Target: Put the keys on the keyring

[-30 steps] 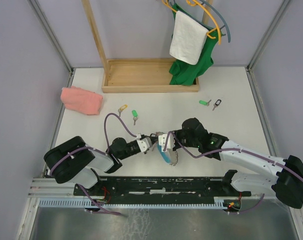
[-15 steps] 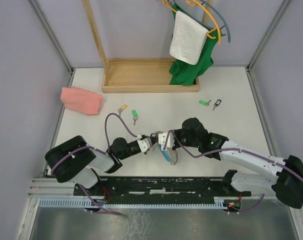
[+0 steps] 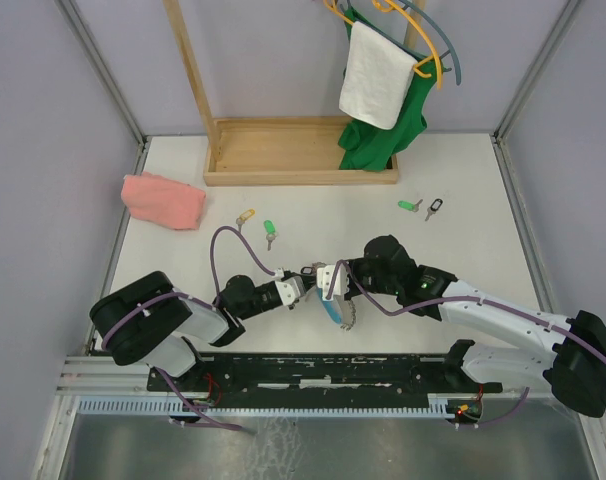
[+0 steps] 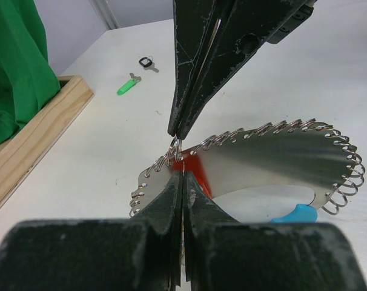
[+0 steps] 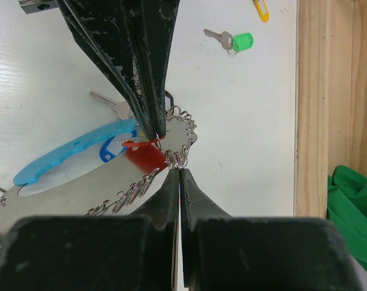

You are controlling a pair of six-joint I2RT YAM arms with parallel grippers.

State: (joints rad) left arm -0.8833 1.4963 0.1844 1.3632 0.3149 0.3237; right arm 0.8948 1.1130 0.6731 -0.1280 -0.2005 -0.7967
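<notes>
The keyring [image 3: 338, 312] is a silver crescent plate [image 4: 274, 157] edged with small rings, with a light-blue plastic piece [image 5: 68, 154]. It hangs low over the table's near middle between the two arms. My right gripper [image 5: 179, 170] is shut on one edge ring [image 5: 177, 159]. My left gripper [image 4: 182, 177] meets it tip to tip and is shut on a key with a red tag [image 5: 140, 143], held against the ringed edge. In the top view the left gripper [image 3: 305, 281] and right gripper [image 3: 328, 283] almost touch. Loose keys lie farther back: yellow tag [image 3: 245, 216], green tag [image 3: 269, 230], green tag [image 3: 410, 205], black tag [image 3: 435, 208].
A pink cloth [image 3: 164, 200] lies at the left. A wooden rack base [image 3: 301, 152] stands at the back, with a green garment [image 3: 383, 130] and a white towel [image 3: 378, 75] hanging over it. Grey walls close in both sides.
</notes>
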